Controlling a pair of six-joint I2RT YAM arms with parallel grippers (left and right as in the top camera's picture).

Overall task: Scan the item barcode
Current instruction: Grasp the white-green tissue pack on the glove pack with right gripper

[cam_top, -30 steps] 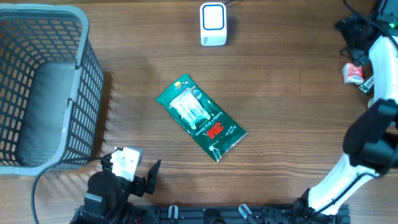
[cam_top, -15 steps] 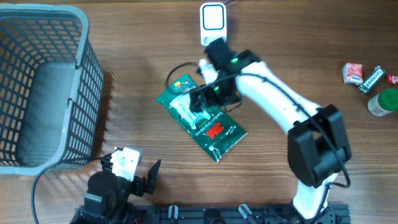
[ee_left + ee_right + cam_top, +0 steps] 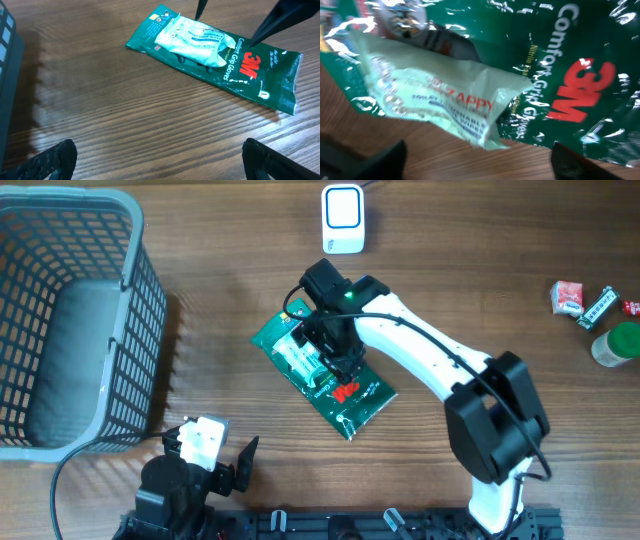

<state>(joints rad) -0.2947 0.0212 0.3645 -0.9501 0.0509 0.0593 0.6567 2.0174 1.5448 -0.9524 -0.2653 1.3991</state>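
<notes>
R claw (image 3: 322, 348) is open. In its own wrist view the fingertips (image 3: 375, 160) sit wide apart at the bottom corners, w/ the glove packet (image 3: 570, 75) filling nearly everything btwn and above them. In the L wrist view the two dark tips come down on either side of the packet's upper half. One is at the far edge by the pale wipes pack (image 3: 192, 37) lying on top, the other by the white lettering next to the red 3M logo (image 3: 250, 64). Can't tell if they touch the film or hang just over it. The packet lies flat on the counter (image 3: 480, 280), not lifted.

The packet is green and glossy, printed "Comfort Grip Gloves". It lies diagonally near the counter's centre, one end toward the far side, the other toward the near edge. The R arm (image 3: 430, 350) reaches in from the near right, across to it.

L claw (image 3: 160, 167) is open too, tips far apart at the bottom corners of its view. It is over bare wood at the near edge, well apart from the packet, near the basket's near corner.

The scanner (image 3: 342, 218), a white box w/ a blue-rimmed window, stands at the far edge, apart from the packet. The grey mesh basket (image 3: 135, 330) is at far left. At far right sit a small red pack (image 3: 568, 297), a stick-shaped pack (image 3: 602, 308) and a green-lidded tub (image 3: 618, 345), close together.
</notes>
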